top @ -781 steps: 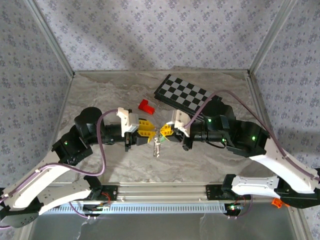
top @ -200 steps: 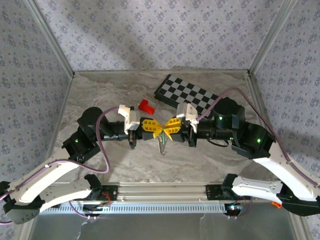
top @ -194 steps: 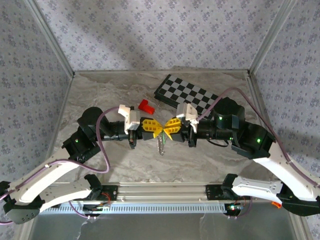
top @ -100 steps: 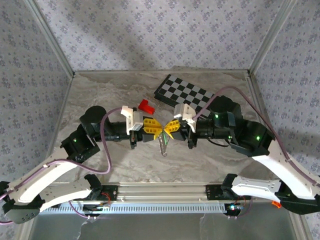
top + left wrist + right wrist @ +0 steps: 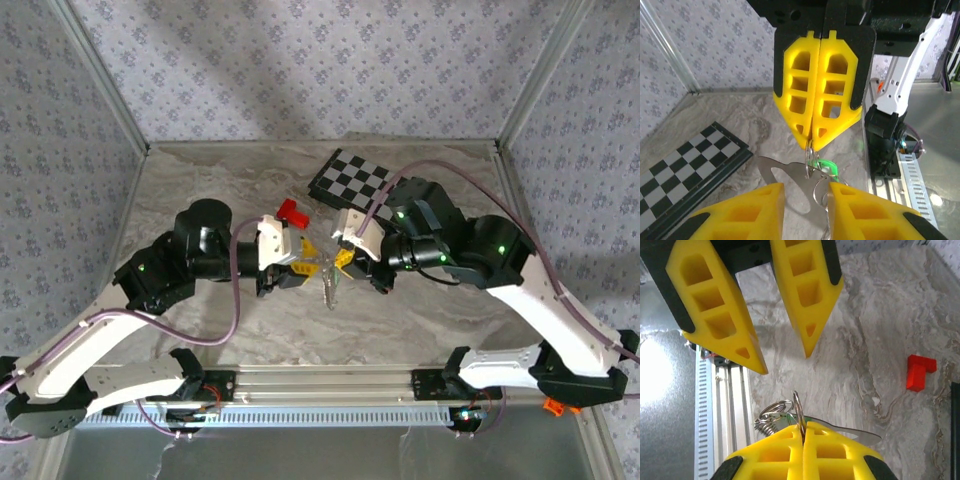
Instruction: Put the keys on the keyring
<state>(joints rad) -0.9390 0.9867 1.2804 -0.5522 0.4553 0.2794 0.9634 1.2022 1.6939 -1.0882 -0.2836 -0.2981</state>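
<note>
i see right gripper pressed together, pinching keyring; left gripper spread opposite; green key beside ring.

Marbled grey table, two items lying on it.
A red block sits just beyond the left gripper. A black-and-grey chessboard lies flat and angled beyond the right gripper, its right end hidden under that arm. The block and board are near each other but apart.
</note>
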